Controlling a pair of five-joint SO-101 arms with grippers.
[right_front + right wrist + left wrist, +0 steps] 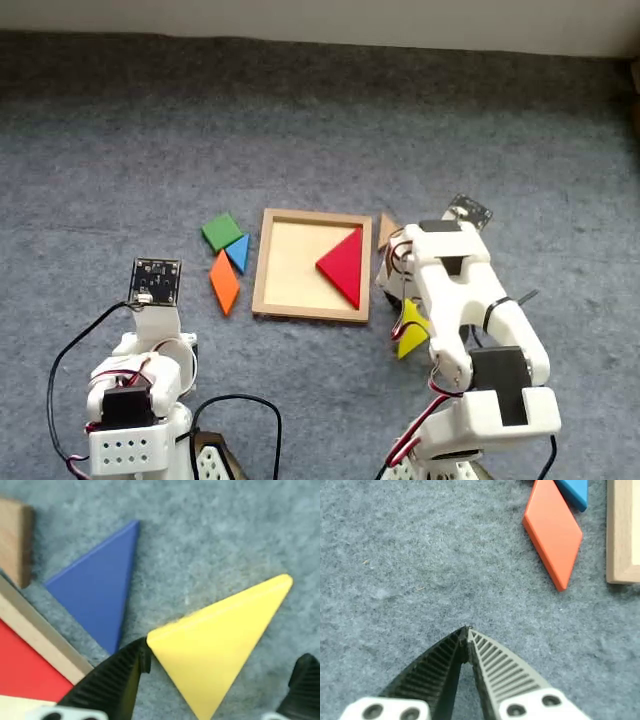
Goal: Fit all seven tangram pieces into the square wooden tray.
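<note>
The square wooden tray lies mid-table with a red triangle in its right half. Left of it sit a green square, a light blue triangle and an orange parallelogram. My left gripper is shut and empty over bare carpet, short of the orange parallelogram. My right gripper is open astride the yellow triangle, one fingertip touching its corner. A dark blue triangle and a tan wooden piece lie beside the tray rim.
Grey carpet covers the table. The right arm hangs over the ground just right of the tray, above the yellow triangle and near the tan piece. The left arm sits at the near left with cables around its base.
</note>
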